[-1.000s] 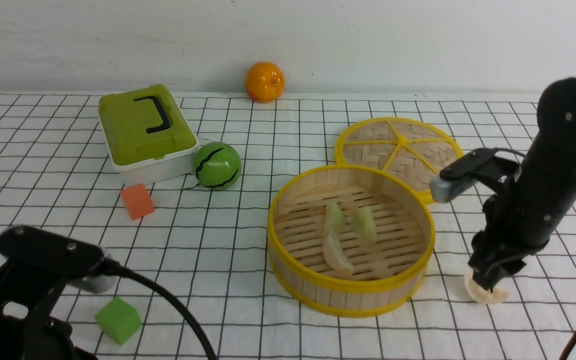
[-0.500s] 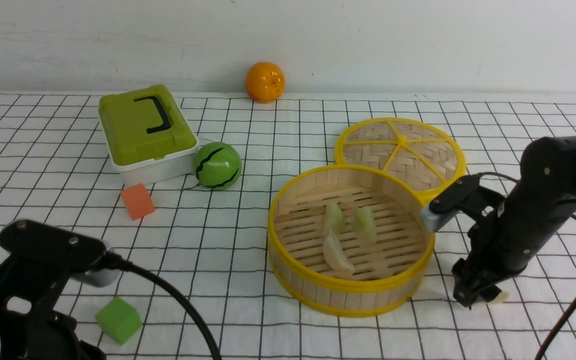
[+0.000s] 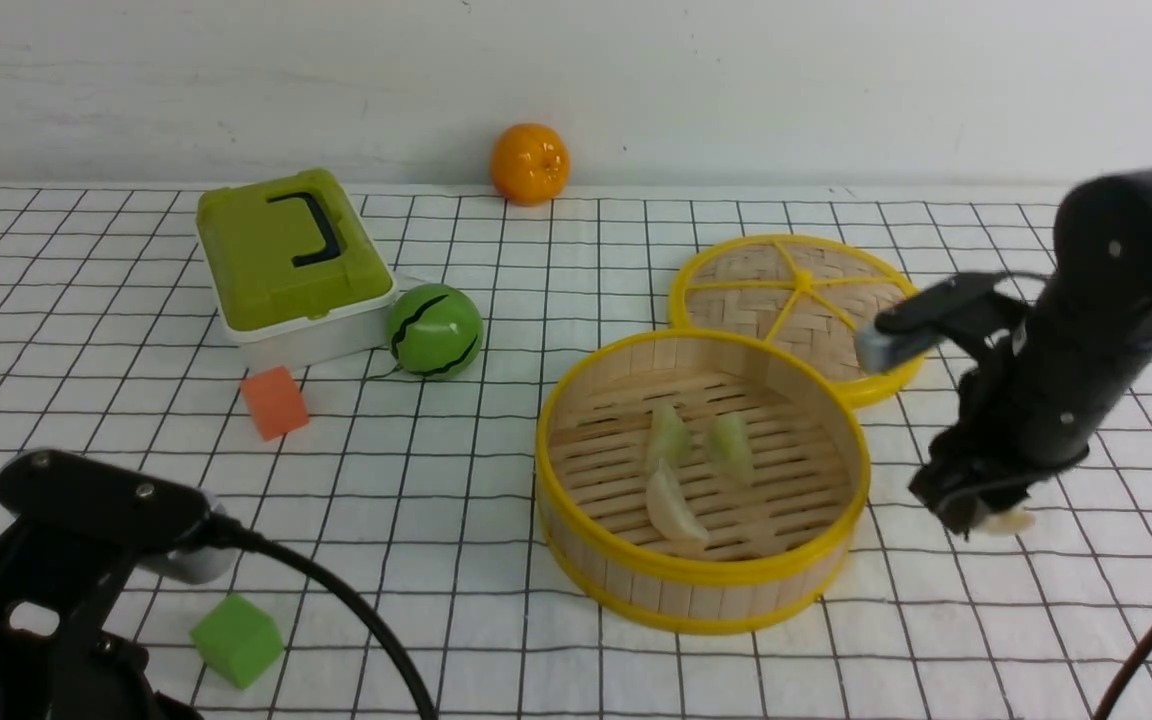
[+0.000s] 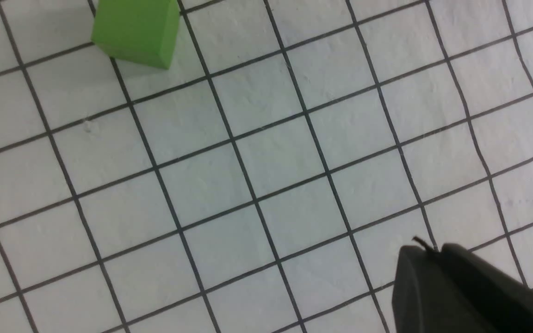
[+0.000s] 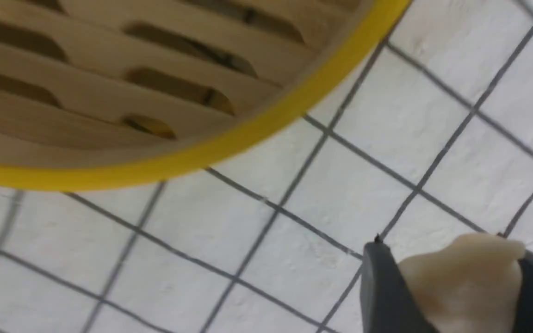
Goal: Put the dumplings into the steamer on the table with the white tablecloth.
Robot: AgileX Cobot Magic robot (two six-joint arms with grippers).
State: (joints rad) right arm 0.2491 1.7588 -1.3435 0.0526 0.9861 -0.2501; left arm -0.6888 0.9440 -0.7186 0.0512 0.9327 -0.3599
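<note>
The steamer stands on the white tablecloth right of centre. It holds two pale green dumplings and one cream-white dumpling. My right gripper is shut on the other cream-white dumpling and holds it above the cloth just right of the steamer. In the right wrist view the dumpling sits between the fingers, with the steamer's yellow rim close by. My left gripper is shut and empty over bare cloth at the near left.
The steamer's woven lid lies behind the steamer. A green lunchbox, a toy watermelon, an orange, an orange cube and a green cube lie on the left half.
My right gripper closed on the cream-white dumpling on the cloth and has lifted it up off the table beside the steamer. The left arm has stayed in place.
</note>
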